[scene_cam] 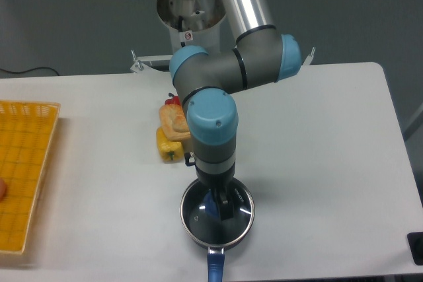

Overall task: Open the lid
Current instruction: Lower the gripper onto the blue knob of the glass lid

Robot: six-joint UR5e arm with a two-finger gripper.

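The lid [198, 219], a clear glass disc with a silver rim, lies flat on a dark saucepan [216, 246] near the table's front edge. The pan's blue handle [215, 268] points toward the front. My gripper [218, 207] hangs straight above the lid's centre, and its dark fingers reach down around the blue knob, which shows only as a sliver beside them. The wrist hides most of the jaws, so I cannot tell whether they are closed on the knob.
Behind the pan lie a yellow pepper [168, 147], a piece of bread [176, 122] and a red pepper [171, 102], partly hidden by the arm. A yellow basket [25, 163] stands at the left edge. A small dark object [416, 247] sits at the front right corner.
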